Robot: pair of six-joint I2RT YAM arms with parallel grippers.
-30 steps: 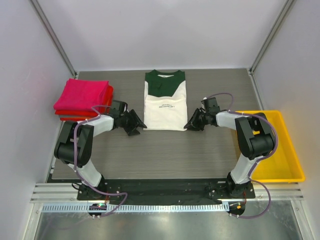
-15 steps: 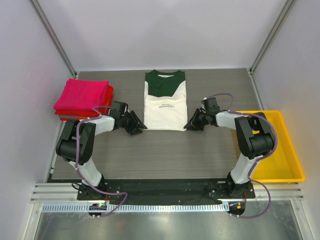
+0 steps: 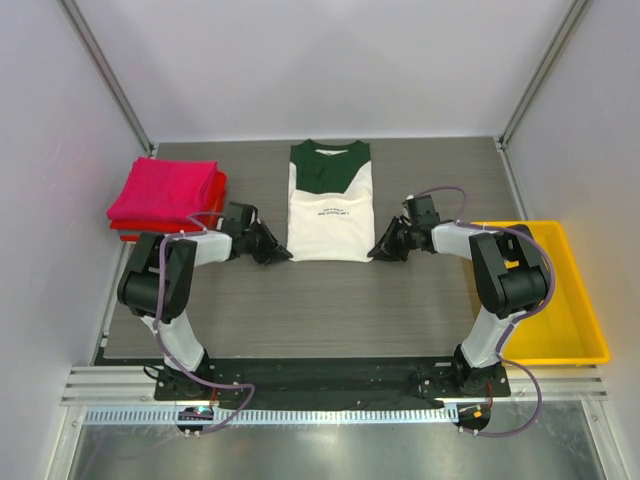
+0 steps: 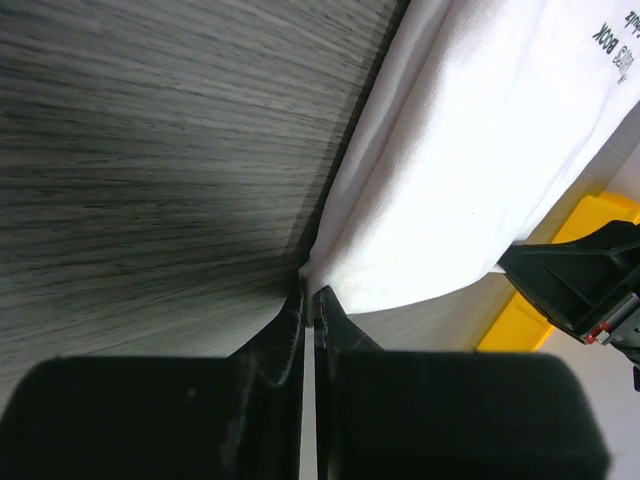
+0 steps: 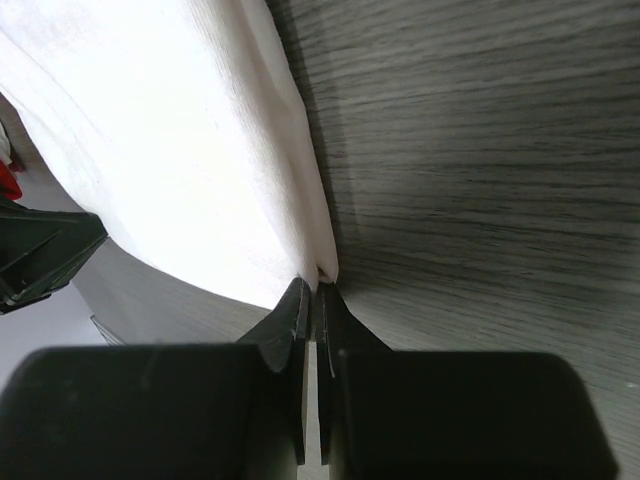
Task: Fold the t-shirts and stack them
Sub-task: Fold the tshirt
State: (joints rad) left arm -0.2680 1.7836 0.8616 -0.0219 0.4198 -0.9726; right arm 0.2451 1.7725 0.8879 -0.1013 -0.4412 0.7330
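The cream-white t-shirt [image 3: 330, 215] with a dark green collar lies folded into a long strip at the table's middle back. My left gripper [image 3: 286, 255] sits low at its near left corner, and my right gripper [image 3: 374, 253] at its near right corner. In the left wrist view the left gripper [image 4: 310, 293] is shut, with the white cloth [image 4: 470, 150] corner pinched at its tips. The right wrist view shows the same: the right gripper [image 5: 318, 285] is shut on the white cloth [image 5: 180, 150] corner. A magenta-pink folded t-shirt [image 3: 165, 188] lies on a red one [image 3: 135, 236] at the left.
A yellow tray [image 3: 590, 330] stands along the table's right edge beside the right arm; its corner [image 4: 520, 320] shows in the left wrist view. Grey walls close in the left, back and right sides.
My left gripper slid right to the shirt's near left corner and shut on it. My right gripper stayed at the near right corner, its jaws closing a little further.
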